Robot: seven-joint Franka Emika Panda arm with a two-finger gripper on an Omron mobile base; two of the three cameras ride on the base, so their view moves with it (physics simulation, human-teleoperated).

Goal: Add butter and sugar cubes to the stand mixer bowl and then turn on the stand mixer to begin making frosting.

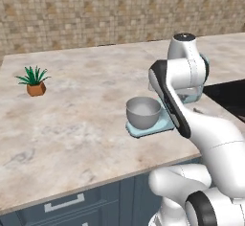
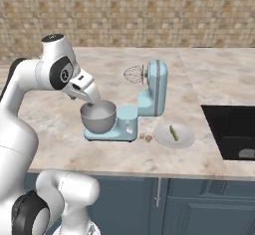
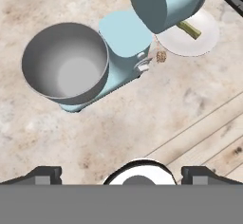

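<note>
The pale blue stand mixer (image 2: 154,92) stands on the counter with its head tilted up and its whisk (image 2: 133,74) raised. The stand mixer bowl (image 2: 98,115), grey metal and empty, sits on the mixer's flat base (image 1: 158,127). The bowl (image 3: 66,66) shows at the upper left of the hand view. The butter (image 2: 173,132), a thin yellowish stick, lies on a white plate (image 2: 185,140) right of the mixer. Small brown sugar cubes (image 2: 146,138) lie between base and plate. My gripper (image 2: 91,98) hangs high over the counter in front of the bowl, open and empty (image 3: 122,173).
A dark sunken basin (image 2: 231,129) lies in the counter right of the plate. A small potted plant (image 1: 34,81) stands far left. The counter's front edge and blue drawers (image 1: 72,203) run below the mixer. A tiled wall closes the back.
</note>
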